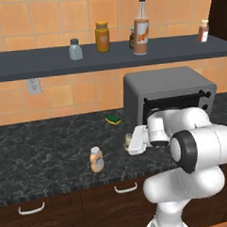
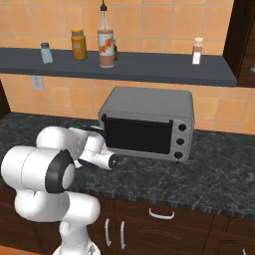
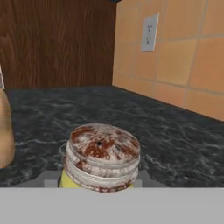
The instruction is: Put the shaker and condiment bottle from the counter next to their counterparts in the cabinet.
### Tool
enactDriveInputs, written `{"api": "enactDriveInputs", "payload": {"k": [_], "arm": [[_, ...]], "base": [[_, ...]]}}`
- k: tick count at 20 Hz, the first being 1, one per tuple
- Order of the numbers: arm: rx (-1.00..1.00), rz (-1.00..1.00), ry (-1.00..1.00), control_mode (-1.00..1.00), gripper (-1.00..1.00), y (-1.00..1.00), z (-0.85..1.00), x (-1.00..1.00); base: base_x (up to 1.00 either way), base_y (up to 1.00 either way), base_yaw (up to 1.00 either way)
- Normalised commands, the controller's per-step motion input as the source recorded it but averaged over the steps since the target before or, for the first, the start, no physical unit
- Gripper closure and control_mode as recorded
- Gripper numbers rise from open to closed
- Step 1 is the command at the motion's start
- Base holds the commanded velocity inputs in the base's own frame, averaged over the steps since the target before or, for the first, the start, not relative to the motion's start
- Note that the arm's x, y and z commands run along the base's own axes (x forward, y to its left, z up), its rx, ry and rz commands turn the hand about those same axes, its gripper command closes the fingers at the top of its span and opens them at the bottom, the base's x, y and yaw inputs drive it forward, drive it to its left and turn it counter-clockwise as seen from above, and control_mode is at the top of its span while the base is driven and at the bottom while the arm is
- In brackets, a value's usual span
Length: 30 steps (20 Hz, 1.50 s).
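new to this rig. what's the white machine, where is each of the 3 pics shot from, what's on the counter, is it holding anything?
It's a rendered kitchen with a white robot arm on a driving base. Two pictures come from base cameras behind the arm, left and right; the third looks along the gripper.

On the black counter stand a toaster oven, a green sponge, the peach condiment bottle and the small yellow-green shaker, which sits right at the gripper. Whether the fingers have closed on it cannot be told.

The wall shelf carries a blue-grey glass shaker, an amber jar and a tall sauce bottle.
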Motion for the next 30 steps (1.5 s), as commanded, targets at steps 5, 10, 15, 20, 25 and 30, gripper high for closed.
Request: {"api": "enactDriveInputs", "payload": {"k": [5, 10, 15, 20, 25, 30], "arm": [[0.06, -0.01, 0.06, -1.0, 1.0, 0.0, 1.0, -0.38], [0.04, 0.0, 0.09, -1.0, 1.0, 0.0, 1.0, -0.39], [0.02, 0.0, 0.07, -1.0, 1.0, 0.0, 1.0, -0.51], [0.05, 0.0, 0.06, -1.0, 1.0, 0.02, 0.95, -0.6], [0.15, -0.01, 0.11, -1.0, 1.0, 0.21, 0.8, -0.57], [0.1, -0.13, 0.06, -1.0, 1.0, 0.11, 0.93, -0.45]], "base": [[0.0, 0.0, 0.0], [0.0, 0.0, 0.0], [0.0, 0.0, 0.0], [0.0, 0.0, 0.0], [0.0, 0.0, 0.0], [0.0, 0.0, 0.0]]}}
